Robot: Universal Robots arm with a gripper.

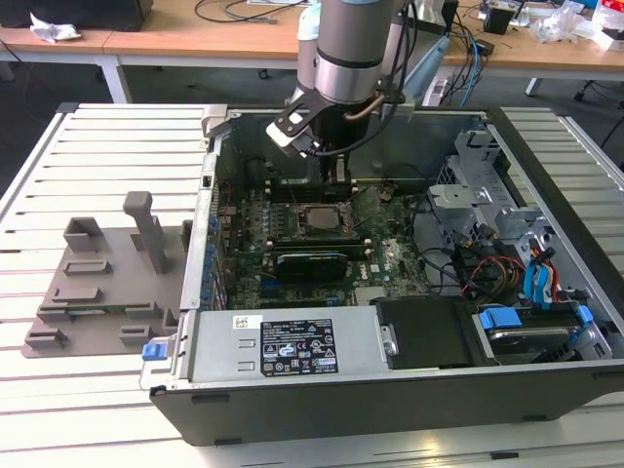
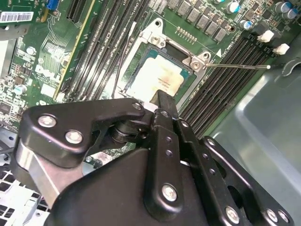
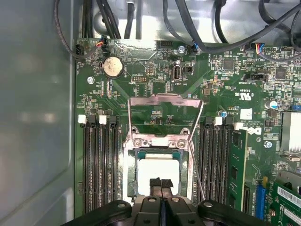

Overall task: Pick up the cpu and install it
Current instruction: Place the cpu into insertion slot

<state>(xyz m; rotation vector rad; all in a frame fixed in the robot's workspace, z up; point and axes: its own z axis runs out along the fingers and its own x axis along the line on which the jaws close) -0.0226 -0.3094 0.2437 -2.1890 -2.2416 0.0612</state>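
Observation:
The cpu point(image 2: 157, 77), a square chip with a silvery-white top, lies flat in the motherboard socket point(image 3: 133, 172) inside the open computer case point(image 1: 546, 380). It shows in the exterior view point(image 1: 317, 216) and in both wrist views point(image 3: 157, 168). The socket's metal load plate point(image 3: 164, 101) is swung open and its thin lever point(image 3: 200, 155) stands free. My gripper point(image 3: 160, 184) hangs right over the chip's edge with its black fingers point(image 2: 164, 110) pressed together and nothing between them. Whether the tips touch the chip, I cannot tell. The arm point(image 1: 346, 58) reaches down into the case.
Memory slots point(image 3: 99, 165) flank the socket on both sides. A gray plastic tray point(image 1: 107, 283) lies on the slatted table at the exterior view's left. The power supply point(image 1: 283, 346) lines the case's front, and a drive cage point(image 1: 478, 185) with cables point(image 1: 492, 268) sits at the right.

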